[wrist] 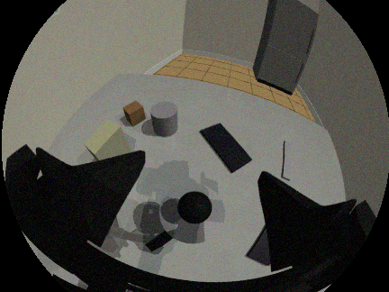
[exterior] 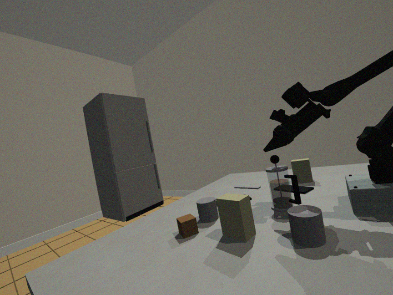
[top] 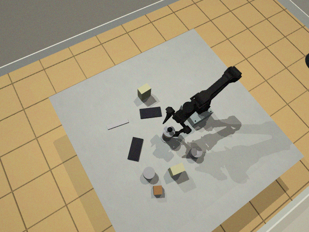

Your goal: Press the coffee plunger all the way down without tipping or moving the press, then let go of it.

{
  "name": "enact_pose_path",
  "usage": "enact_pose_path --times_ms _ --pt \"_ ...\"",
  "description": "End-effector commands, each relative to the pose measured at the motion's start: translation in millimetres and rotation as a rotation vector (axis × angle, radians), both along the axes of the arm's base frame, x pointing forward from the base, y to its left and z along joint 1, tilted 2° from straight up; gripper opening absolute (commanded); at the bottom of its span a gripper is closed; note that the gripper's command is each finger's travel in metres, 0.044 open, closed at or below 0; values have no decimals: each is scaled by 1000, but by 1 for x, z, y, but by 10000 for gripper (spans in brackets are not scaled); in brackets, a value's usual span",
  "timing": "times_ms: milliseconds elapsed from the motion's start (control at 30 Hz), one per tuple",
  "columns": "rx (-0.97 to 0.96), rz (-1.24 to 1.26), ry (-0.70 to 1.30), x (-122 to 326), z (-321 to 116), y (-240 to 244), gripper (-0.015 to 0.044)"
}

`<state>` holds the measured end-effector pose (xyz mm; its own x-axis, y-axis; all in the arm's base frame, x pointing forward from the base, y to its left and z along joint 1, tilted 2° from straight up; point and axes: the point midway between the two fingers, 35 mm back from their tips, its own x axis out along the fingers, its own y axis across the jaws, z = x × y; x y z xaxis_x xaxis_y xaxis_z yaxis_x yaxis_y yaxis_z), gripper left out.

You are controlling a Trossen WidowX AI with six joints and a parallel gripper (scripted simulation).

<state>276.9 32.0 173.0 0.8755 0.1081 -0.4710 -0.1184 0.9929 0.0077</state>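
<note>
Grey table carried the upright coffee press; above its plunger knob, clear of it, hung the gripper, fingers spread apart, holding nothing.

In the exterior view the arm runs off the right edge, so its upper links are cut away, and its base block is clipped there too. The coffee press has its foot hidden behind a grey cylinder. In the wrist view the press shows only as a black knob over a blurred lid and a black handle, its glass body hidden beneath. The worktop is cut by the round frame, and a dark slab sits half behind one finger. The thin strip is too small to identify.
</note>
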Motion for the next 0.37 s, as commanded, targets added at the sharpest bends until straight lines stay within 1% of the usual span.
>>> enact_pose_path --times_ms 0,333 --pt "5 3 -18 -16 40 -2 440" --pt "5 3 -17 -17 38 -2 440"
